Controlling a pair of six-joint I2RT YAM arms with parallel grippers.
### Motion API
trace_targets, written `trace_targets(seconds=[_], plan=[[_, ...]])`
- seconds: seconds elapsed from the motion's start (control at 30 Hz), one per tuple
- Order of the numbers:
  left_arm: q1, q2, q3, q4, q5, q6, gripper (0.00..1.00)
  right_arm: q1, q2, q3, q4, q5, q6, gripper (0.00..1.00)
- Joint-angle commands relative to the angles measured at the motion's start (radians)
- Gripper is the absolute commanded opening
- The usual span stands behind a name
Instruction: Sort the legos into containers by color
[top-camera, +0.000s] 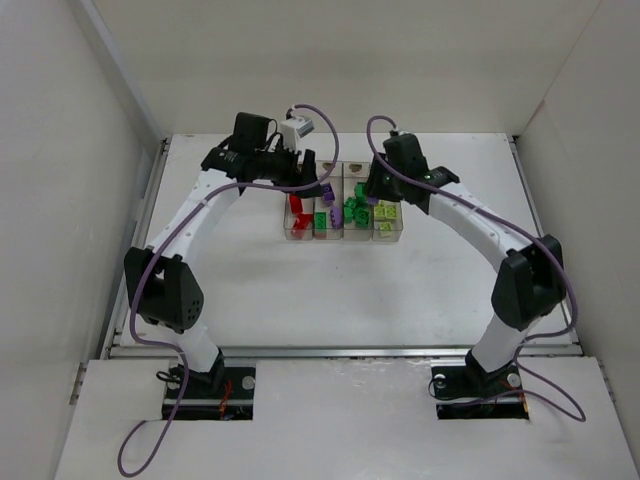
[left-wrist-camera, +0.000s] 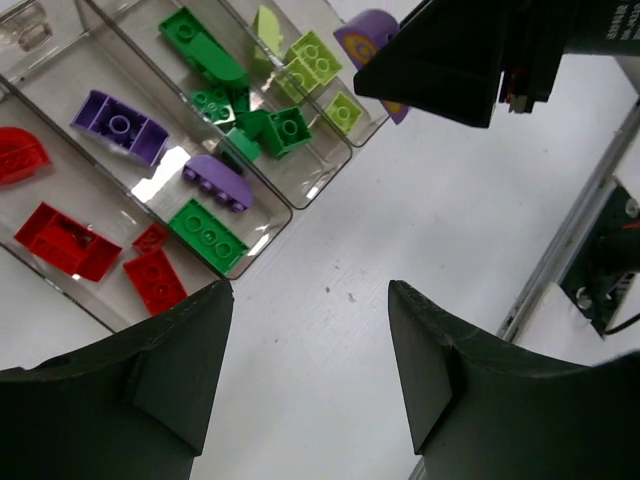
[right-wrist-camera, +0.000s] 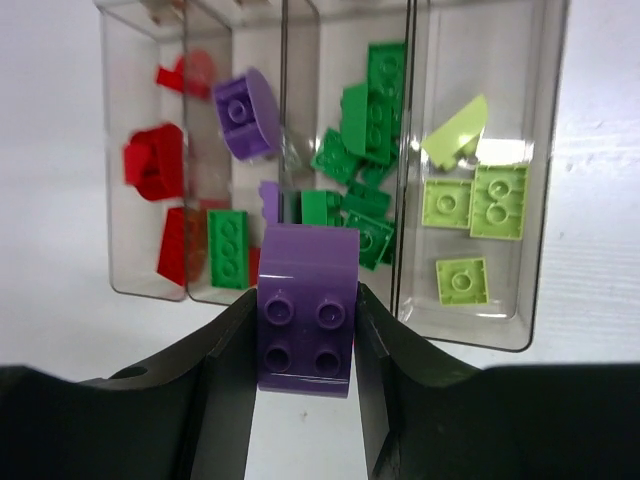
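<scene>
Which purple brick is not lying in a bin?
The purple brick clamped between the right arm's fingers. It is held in the grip, whereas the other purple bricks lie loose inside a bin.

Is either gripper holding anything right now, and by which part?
The right gripper pinches a purple curved plastic brick by its two opposite side faces. The left gripper is open, holding nothing.
</scene>
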Motion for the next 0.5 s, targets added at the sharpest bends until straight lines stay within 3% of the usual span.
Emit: trace_targets(seconds=[0.0,0.47], plan=[[0.000,-0.061,-0.029,-0.002,-0.081,0.046,0.60,-0.005,0.034,0.082,-0.051,-0.031,-0.025,0.00],[0.000,-0.088,-0.086,-0.002,-0.109,0.083,0.60,-0.024,0.240,0.217,-0.140,0.114,-0.107,0.00]])
